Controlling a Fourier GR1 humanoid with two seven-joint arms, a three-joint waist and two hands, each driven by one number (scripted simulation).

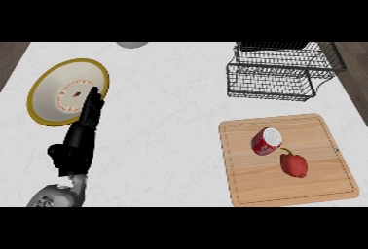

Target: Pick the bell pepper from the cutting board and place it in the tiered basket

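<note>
So the counter (173, 131) is white, and the wire basket (277, 73) sits at its far right with nothing in it that I can see. Closer in on the right is the cutting board (287, 160). A gold-rimmed plate (68, 92) is off to the left, with the left hand (90, 114) stretched out over its edge, fingers straight, holding nothing. No right hand in view at all.

Basically nothing's done yet. The pepper (293, 164) is lying on the board, untouched, next to an upright red soda can. Its long axis runs roughly near-to-far, stem pointing up-left toward the can. Grab, lift and drop are all left.
</note>
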